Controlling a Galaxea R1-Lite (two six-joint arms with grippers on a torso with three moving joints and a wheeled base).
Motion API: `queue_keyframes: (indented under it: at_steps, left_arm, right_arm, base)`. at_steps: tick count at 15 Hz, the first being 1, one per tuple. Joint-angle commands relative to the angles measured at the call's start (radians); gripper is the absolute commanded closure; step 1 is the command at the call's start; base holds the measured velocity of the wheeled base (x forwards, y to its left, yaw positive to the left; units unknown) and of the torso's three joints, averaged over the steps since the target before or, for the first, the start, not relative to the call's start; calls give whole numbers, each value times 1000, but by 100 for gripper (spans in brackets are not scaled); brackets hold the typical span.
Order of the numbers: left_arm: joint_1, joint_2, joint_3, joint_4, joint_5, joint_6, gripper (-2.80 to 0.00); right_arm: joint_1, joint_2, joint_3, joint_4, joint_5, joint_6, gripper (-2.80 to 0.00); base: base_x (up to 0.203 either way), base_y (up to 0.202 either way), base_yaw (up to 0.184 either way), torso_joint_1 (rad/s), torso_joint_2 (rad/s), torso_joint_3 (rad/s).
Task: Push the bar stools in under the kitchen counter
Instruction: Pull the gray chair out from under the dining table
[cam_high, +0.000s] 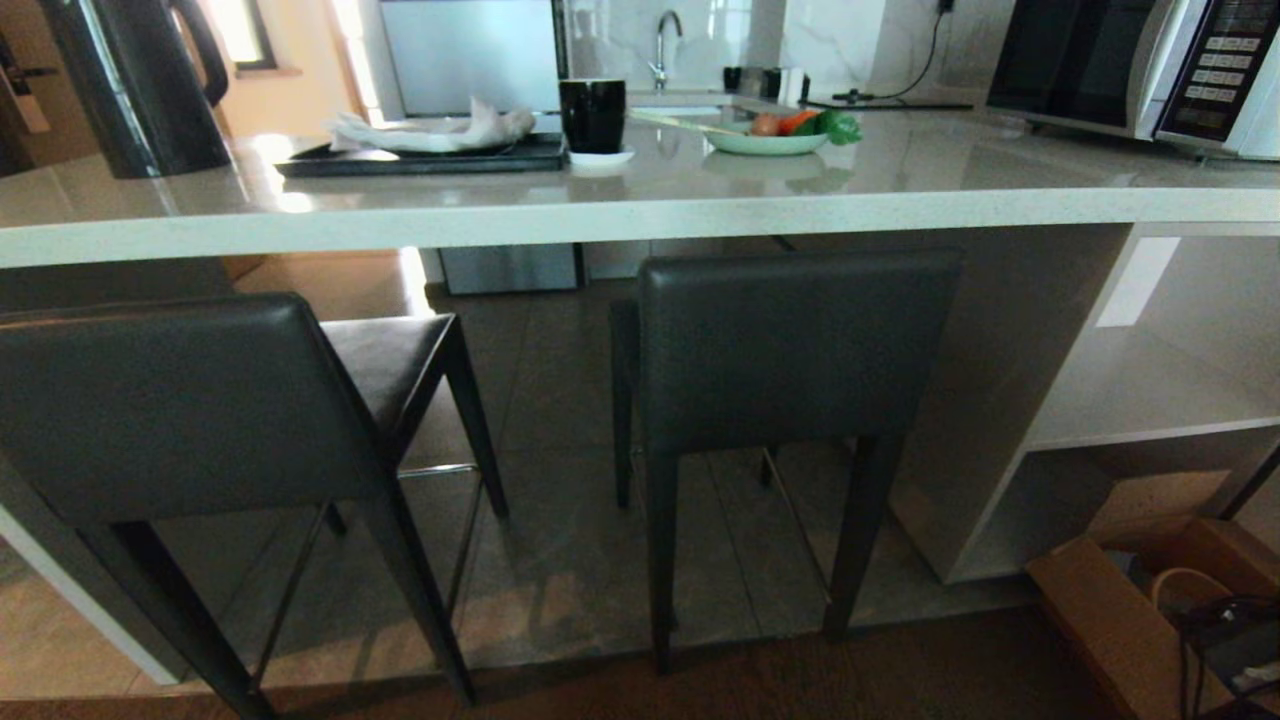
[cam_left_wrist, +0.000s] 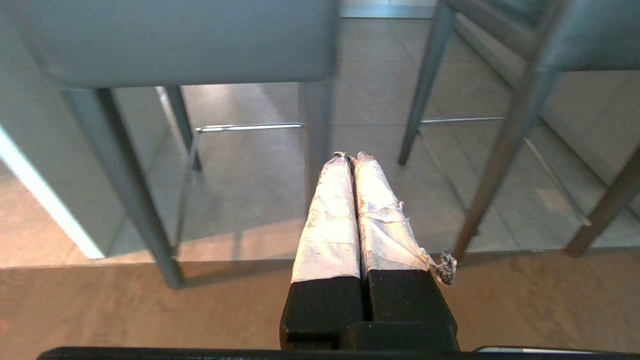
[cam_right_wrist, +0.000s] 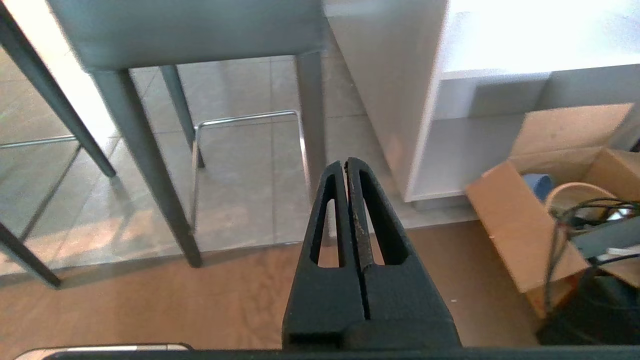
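The right gripper (cam_right_wrist: 346, 162) hung with its jaws pressed together above the wooden floor (cam_right_wrist: 200, 305). Beyond it stood a bar stool (cam_right_wrist: 190, 30) on grey tiles, beside a white shelf unit (cam_right_wrist: 430, 125) and a cardboard box (cam_right_wrist: 520, 225).

We see a grey tiled floor (cam_high: 560, 400) that meets brown wood flooring (cam_high: 900, 670) nearest us. To the right stands a white open shelf unit (cam_high: 1150, 400), a cardboard box (cam_high: 1100, 610) beside it. Far back — a marble-look wall (cam_high: 830, 40) and a chrome tap (cam_high: 663, 40); warm light falls from a window (cam_high: 240, 30) at left.
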Motion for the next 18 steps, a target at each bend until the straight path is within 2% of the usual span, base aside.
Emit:
queue_keyframes:
  at_steps: [1, 10, 13, 18]
  left_arm:
    - [0, 1, 0, -1, 0, -1, 0]
    - [0, 1, 0, -1, 0, -1, 0]
    - [0, 1, 0, -1, 0, -1, 0]
    - [0, 1, 0, -1, 0, -1, 0]
  right_arm:
    - [0, 0, 0, 0, 1, 0, 0]
    - [0, 0, 0, 0, 2, -2, 0]
    - [0, 0, 1, 5, 10, -48, 0]
    - [0, 0, 2, 3, 4, -23, 0]
  base:
    - [0, 196, -2, 1, -1, 2]
    - [0, 197, -1, 1, 4, 1]
    - [0, 197, -2, 0, 4, 5]
    - [0, 196, -1, 1, 3, 3]
